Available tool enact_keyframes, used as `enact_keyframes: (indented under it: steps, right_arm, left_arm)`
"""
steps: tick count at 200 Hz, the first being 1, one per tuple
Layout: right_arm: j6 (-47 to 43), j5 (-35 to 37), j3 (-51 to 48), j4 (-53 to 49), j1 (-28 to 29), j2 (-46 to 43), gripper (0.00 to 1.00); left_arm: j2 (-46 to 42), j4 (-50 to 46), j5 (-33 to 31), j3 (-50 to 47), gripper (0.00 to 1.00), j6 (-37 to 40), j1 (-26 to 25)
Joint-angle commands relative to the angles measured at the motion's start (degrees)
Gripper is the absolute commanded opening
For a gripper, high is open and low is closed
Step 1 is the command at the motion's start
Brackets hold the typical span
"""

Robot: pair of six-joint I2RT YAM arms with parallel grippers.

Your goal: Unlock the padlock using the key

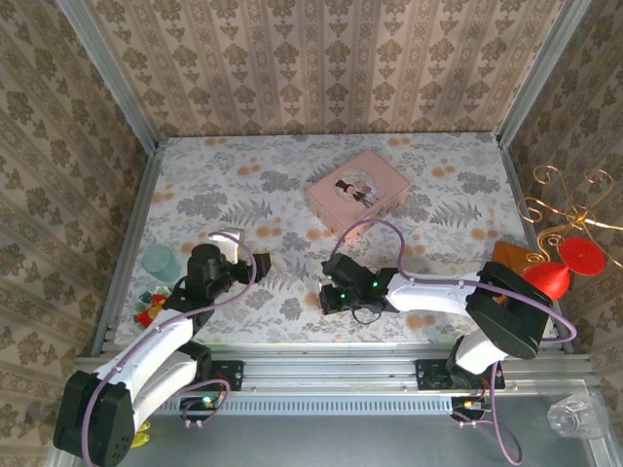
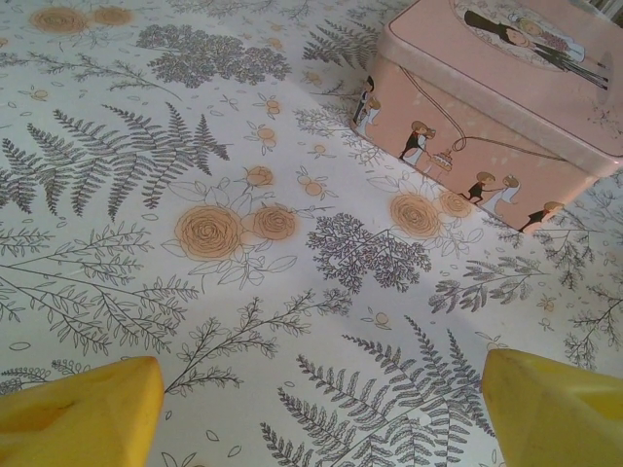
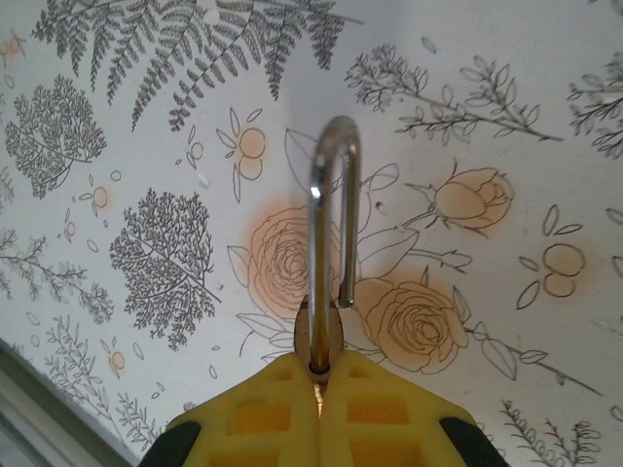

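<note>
Inspecting the right hand [image 3: 318,379] first: found clamped narrow on the padlock [image 3: 318,342], with yellow pads [image 3: 263,418] pressed to either side of the shackle. Noted the silvery shackle [image 3: 331,195] projecting beyond the fingertips, seen edge-on against the floral worktop [image 3: 146,117]. Cannot tell whether lifted off the surface or touching it. Located the same hand [image 1: 329,295] in the overhead view near the centre of the worktop, nearer than the pink tin [image 1: 357,188] and well apart from it. Found the left hand [image 2: 316,379] spread wide and holding nothing, with bare floral surface between its yellow fingers [image 2: 88,409]. Logged the pink tin [image 2: 496,107] to the far right of it. Placed that hand [image 1: 260,263] left of the right hand, near but apart. Recorded a teal cup [image 1: 159,261] and small coloured pieces [image 1: 151,306] at the left edge, and a red ornament [image 1: 563,268] and a gilt wire stand [image 1: 569,209] at the right edge.
</note>
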Motion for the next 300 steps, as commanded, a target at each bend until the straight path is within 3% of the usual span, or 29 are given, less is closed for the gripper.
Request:
enact_keyframes:
  steps: [1,46,75,88,154,194,220,242,272,300]
  right_arm:
    - [-0.2,4.0,1.0,-4.0,0.2,-2.0,0.1]
    - [-0.6,7.1,0.7,-6.5,0.2,-4.2,0.28]
    - [-2.2,9.2,1.0,-9.4,0.2,-6.8,0.32]
    - [-3.1,10.2,1.2,-10.7,0.1,-7.9,0.34]
    - [-9.2,17.2,4.8,-18.6,-0.5,-16.0,0.38]
    - [-17.5,28.1,11.4,-22.8,-0.5,-20.0,0.43]
    - [-24.9,38.7,10.5,-19.0,-0.5,-23.0,0.47]
    - [-34.3,47.0,6.2,-11.2,-0.4,-26.3,0.7]
    - [-47.4,50.6,-0.7,0.1,-1.1,-30.5,0.74]
    - [-54.4,49.4,-9.2,10.2,-4.2,-35.2,0.75]
  left_arm:
    - [-1.1,1.3,0.5,-1.0,0.86,0.8,0.3]
    - [-0.6,1.2,-1.9,-1.0,0.89,0.5,0.5]
    - [-0.4,1.4,-2.6,-1.1,0.89,0.4,0.6]
    - [-0.3,1.4,-2.8,-1.1,1.0,0.4,0.7]
    - [0.5,2.6,-2.3,-0.3,1.0,-3.7,0.7]
    - [3.4,2.3,-2.5,3.4,1.0,-5.0,0.6]
    - [3.7,-0.7,-8.0,7.1,1.0,-4.4,0.1]
    - [4.0,-2.1,-13.0,9.8,1.0,-4.4,0.0]
    - [4.3,7.1,-22.1,7.6,1.0,-1.1,0.0]
    - [6.5,30.2,-26.4,-0.5,1.0,9.7,-0.1]
